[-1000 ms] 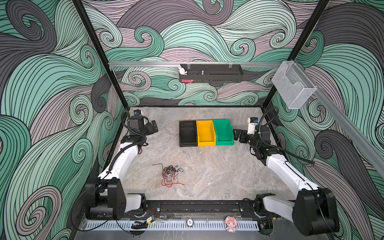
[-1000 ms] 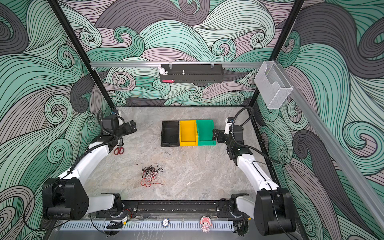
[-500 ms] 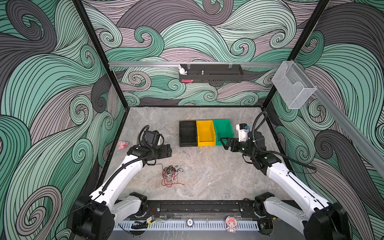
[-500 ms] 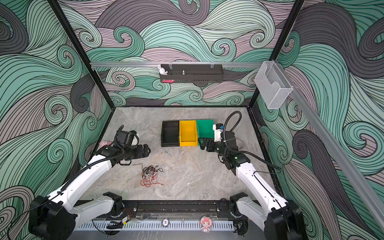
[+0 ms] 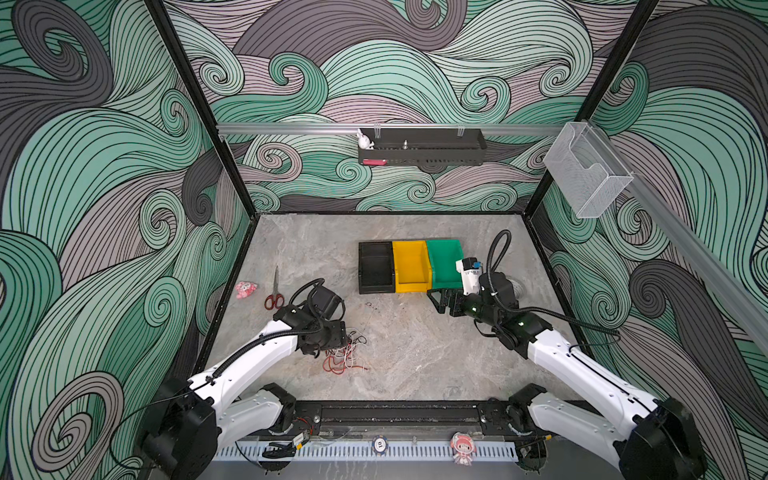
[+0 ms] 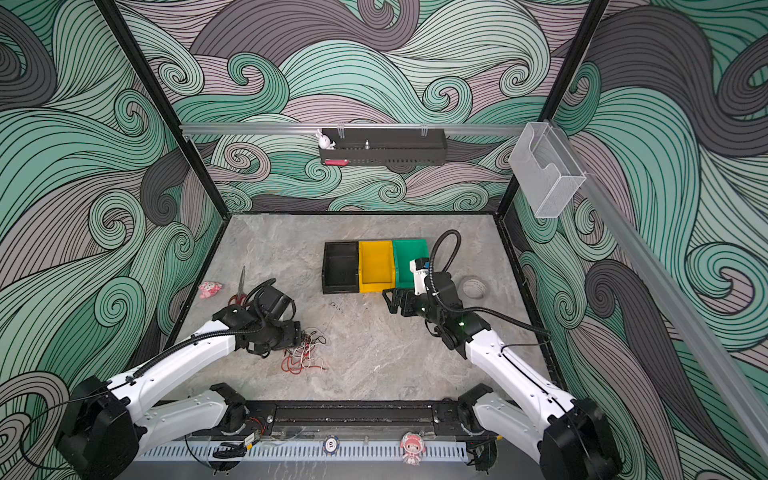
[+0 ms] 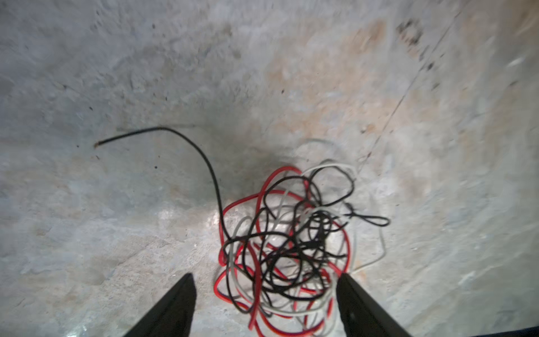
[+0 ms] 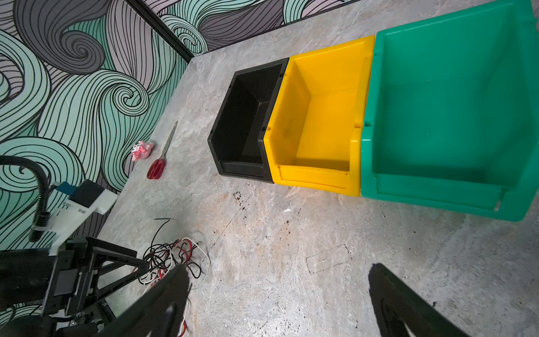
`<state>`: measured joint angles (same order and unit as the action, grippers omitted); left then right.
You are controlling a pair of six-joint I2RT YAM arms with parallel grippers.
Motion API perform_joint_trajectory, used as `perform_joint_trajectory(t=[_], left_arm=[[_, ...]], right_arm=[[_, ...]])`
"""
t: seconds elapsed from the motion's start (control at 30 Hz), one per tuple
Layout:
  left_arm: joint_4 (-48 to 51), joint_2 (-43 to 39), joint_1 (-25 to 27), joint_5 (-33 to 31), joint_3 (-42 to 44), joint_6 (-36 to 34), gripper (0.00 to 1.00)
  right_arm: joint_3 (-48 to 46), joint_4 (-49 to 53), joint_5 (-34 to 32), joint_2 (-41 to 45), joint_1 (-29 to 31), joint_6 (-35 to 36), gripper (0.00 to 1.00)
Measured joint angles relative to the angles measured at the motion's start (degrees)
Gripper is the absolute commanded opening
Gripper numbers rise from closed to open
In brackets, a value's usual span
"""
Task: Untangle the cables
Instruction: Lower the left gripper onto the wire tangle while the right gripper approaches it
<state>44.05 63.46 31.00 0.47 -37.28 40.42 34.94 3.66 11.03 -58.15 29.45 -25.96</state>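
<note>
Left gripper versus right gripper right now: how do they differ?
The left gripper hangs over the cables, its jaws straddling the tangle; the right gripper hovers over bare table by the green bin, away from the cables. The left points nearly straight down; the right is tilted forward. Both are open and hold nothing.

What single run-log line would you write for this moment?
left gripper: open, straddling tangle of thin red, black and white cables | right gripper: open, empty, beside green plastic bin | cables: tangled
</note>
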Motion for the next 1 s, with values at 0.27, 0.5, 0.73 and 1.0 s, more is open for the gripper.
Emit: perform_joint_trajectory(t=[0.27, 0.5, 0.73, 1.0], left_arm=[[-6.23, 3.67, 0.85, 4.66, 3.10, 3.91, 0.16], [-11.21, 5.03, 4.20, 9.20, 0.33, 5.25, 0.05], [-15.63, 5.03, 7.28, 11.78, -2.89, 4.96, 0.03], [-17.16, 4.94, 7.72, 12.00, -2.89, 4.90, 0.02]], right_arm=[[-0.48, -1.60, -1.01, -1.18, 4.39, -0.57, 0.95], [-0.46, -4.96, -0.72, -7.69, 10.67, -2.29, 0.93], [1.25, -6.58, -0.13, -13.81, 15.61, -3.58, 0.88], [5.62, -9.73, 1.11, -22.01, 21.88, -4.76, 0.77]])
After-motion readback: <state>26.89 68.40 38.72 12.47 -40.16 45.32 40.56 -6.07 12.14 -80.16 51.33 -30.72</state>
